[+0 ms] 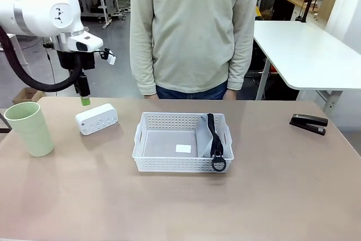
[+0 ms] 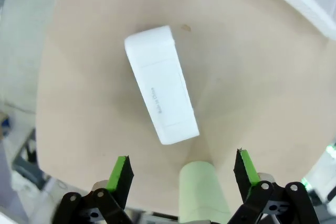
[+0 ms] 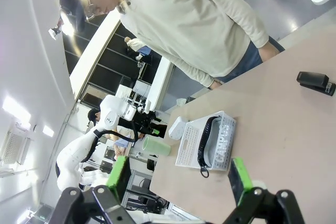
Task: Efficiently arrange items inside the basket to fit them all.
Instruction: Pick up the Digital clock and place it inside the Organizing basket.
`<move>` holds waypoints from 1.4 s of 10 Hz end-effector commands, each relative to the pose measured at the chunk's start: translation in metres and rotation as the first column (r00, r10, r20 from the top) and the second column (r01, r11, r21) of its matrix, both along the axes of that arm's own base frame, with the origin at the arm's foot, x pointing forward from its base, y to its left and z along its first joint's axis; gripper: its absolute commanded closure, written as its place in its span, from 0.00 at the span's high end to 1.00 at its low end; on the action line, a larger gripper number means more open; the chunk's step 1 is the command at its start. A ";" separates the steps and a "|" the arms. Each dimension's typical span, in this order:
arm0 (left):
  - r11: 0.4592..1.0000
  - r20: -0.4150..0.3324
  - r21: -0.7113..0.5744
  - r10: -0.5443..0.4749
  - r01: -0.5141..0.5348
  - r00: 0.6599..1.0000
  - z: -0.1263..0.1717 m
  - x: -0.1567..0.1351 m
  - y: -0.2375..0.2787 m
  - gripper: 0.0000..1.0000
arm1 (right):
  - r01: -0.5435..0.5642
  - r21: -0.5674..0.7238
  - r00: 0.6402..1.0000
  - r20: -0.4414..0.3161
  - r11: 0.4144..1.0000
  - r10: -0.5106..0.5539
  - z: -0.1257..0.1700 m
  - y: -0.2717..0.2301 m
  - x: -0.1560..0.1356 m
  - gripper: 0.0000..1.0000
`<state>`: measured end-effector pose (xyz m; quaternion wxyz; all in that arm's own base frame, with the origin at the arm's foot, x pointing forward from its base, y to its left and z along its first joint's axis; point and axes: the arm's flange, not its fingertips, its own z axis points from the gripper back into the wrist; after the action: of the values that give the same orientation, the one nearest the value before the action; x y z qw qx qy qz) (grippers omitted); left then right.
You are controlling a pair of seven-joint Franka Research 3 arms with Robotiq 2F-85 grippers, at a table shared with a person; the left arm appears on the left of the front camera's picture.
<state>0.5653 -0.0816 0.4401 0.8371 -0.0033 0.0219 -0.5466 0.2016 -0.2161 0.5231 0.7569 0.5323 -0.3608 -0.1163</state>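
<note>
Beige matt tabletop (image 1: 271, 196) spreads under the left gripper (image 2: 182, 158), whose green-padded fingers stand wide apart, gripping nothing. Just below and ahead of it lies a small white boxy device (image 2: 160, 85), with a pale green plastic cup (image 1: 29, 128) near its side. Farther off sits a shallow white perforated plastic basket (image 1: 180, 118), and a grey zip pouch with black strap (image 1: 204, 136) leans inside it. The right gripper (image 3: 179, 165) gapes empty too, with a black stapler (image 3: 315, 82) well ahead. Beyond a person in a cream sweater (image 1: 194, 26) are a grey floor (image 1: 110, 55) and a white side table (image 1: 304, 49).
</note>
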 end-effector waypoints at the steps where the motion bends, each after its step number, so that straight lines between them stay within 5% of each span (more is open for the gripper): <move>1: 0.985 -0.148 -0.039 0.163 -0.171 0.975 0.013 0.011 -0.007 1.00 | -0.002 0.002 0.999 0.038 1.000 0.002 0.001 -0.001 0.002 1.00; 2: 1.000 0.000 0.000 0.000 0.000 1.000 0.000 0.000 0.000 1.00 | -0.002 0.002 0.999 0.038 1.000 0.002 0.001 -0.001 0.002 1.00; 4: 1.000 -0.048 -0.021 0.003 -0.004 0.999 0.002 0.001 0.000 1.00 | -0.002 0.002 0.999 0.038 1.000 0.002 0.001 -0.001 0.002 1.00; 6: 0.984 0.066 -0.106 0.150 -0.143 0.986 -0.021 0.009 -0.005 1.00 | -0.002 0.002 0.999 0.038 1.000 0.002 0.001 -0.001 0.002 1.00; 11: 0.972 0.181 -0.088 0.231 -0.218 0.956 -0.063 0.012 -0.002 1.00 | -0.002 0.002 0.999 0.038 1.000 0.002 0.001 -0.001 0.002 1.00; 14: 0.984 0.086 -0.047 0.173 -0.169 0.981 -0.086 0.022 -0.008 1.00 | -0.002 0.002 0.999 0.038 1.000 0.002 0.001 -0.001 0.002 1.00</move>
<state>0.5817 -0.0878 0.3560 0.8840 0.0001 -0.0475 -0.4651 0.2018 -0.2163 0.5230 0.7569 0.5325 -0.3605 -0.1163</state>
